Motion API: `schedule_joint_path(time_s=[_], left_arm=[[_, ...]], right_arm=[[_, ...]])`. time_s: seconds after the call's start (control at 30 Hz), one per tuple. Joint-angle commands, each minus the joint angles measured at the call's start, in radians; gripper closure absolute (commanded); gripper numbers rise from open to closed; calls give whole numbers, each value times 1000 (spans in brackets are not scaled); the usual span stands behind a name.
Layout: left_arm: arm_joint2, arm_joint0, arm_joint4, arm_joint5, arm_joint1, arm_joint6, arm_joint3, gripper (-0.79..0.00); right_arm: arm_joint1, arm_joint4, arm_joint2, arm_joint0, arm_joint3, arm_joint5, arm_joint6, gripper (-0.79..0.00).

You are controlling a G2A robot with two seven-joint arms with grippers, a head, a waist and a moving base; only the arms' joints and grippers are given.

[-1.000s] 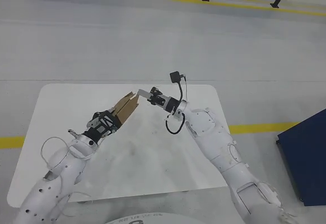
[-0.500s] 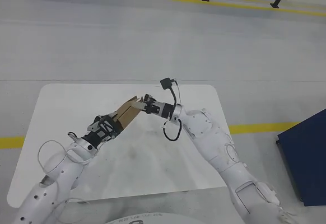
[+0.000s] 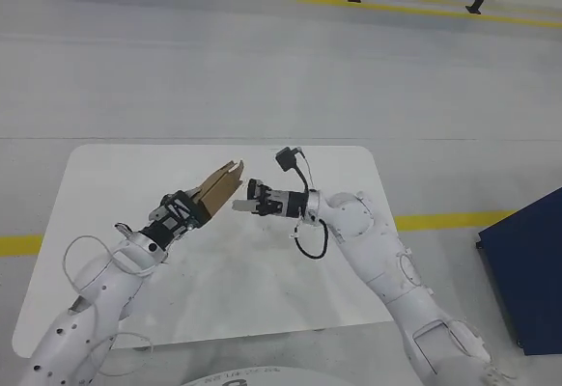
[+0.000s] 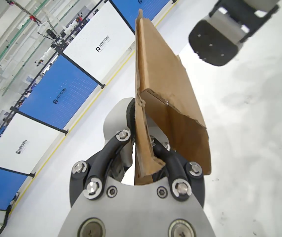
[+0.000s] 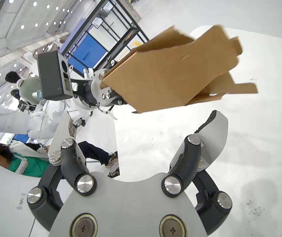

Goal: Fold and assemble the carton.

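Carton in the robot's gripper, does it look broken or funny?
A bit. The carton is no box yet: it is half-folded, with ragged edges and a bent corner where the left gripper pinches it.

The carton (image 4: 165, 87) is matt brown cardboard, the table (image 3: 262, 289) smooth, white and scuffed.

The carton (image 3: 221, 185), raised off the bench (image 3: 262, 289) in the left claw (image 3: 192, 206), stands just ahead of the spread right claw (image 3: 238, 206), with a narrow gap between them. Beneath both, there is room to pass over the bench.
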Motion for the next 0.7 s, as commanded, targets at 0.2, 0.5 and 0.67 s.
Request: schedule_joint_path(time_s=[0.2,0.5,0.67], left_arm=[[-138,-39,-530,-403,16,-25,73,0],[-191,-117,-907,-713,36,-131,162,0],[-188,-136,-1004,-767,44,-169,166,0]], right_arm=[[8,163,83,-8,80,4,-59,-785],[0,31,67,12,96,171,-192,-785],[-13,-65,5,45,103,233,-220,-779]])
